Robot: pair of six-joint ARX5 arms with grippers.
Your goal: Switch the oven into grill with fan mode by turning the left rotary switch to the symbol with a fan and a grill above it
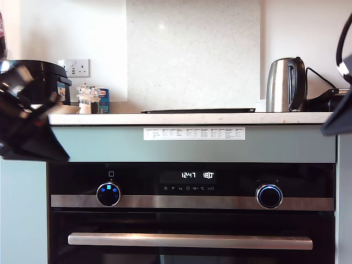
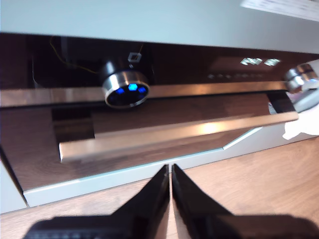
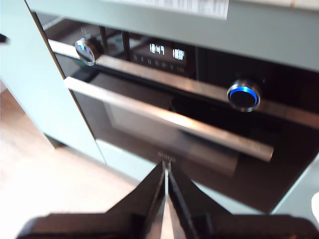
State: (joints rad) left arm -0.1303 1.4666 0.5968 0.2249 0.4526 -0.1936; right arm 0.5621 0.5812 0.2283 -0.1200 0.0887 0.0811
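Note:
The oven's left rotary switch [image 1: 108, 194] is a steel-ringed knob with blue lit symbols on its face, under a small square mark. It also shows in the first wrist view [image 2: 126, 88] and in the second wrist view [image 3: 85, 51]. My first gripper [image 2: 170, 172] is shut and empty, its tips meeting well short of the switch and below the door handle. My second gripper [image 3: 166, 169] is also shut and empty, away from the oven front. A blurred black arm [image 1: 27, 118] hangs at the exterior view's left and another arm [image 1: 338, 110] at its right edge.
A right knob [image 1: 269, 196] glows with a blue ring. The display [image 1: 197, 175] reads 12:47 and 180. A long steel door handle [image 1: 190, 240] spans the oven door. On the counter stand a kettle [image 1: 286, 85], a dark tray [image 1: 198, 110] and a black cooker [image 1: 38, 82].

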